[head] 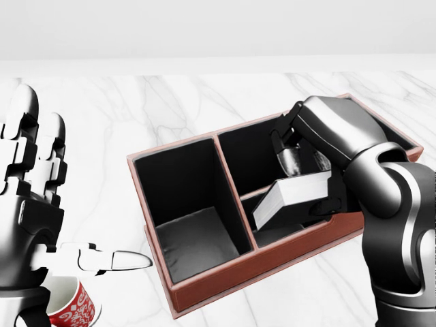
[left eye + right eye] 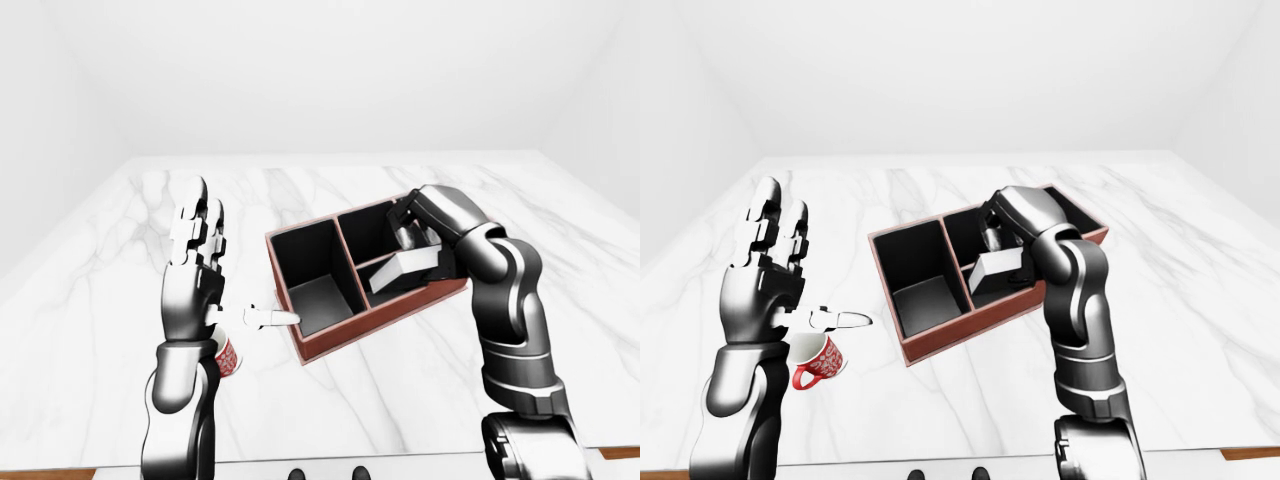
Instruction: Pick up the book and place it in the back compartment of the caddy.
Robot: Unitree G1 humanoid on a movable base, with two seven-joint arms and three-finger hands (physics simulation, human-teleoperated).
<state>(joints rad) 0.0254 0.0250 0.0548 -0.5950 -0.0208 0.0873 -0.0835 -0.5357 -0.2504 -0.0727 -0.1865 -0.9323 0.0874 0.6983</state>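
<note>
The caddy point(image 1: 225, 279) has red-brown walls and a black inside, with one long compartment on the left, two smaller ones in the middle and another at the right end. The white-grey book point(image 1: 289, 196) lies tilted over the divider between the two middle compartments. My right hand point(image 1: 310, 180) reaches into the caddy from the right, with fingers on the book's upper side and the thumb under it. My left hand point(image 2: 215, 275) stands upright and open to the left of the caddy, thumb pointing toward it, holding nothing.
A red patterned mug point(image 2: 820, 362) sits on the white marble table point(image 2: 400, 400) just below my left hand. The table's near edge runs along the bottom of the left-eye view. White walls surround the table.
</note>
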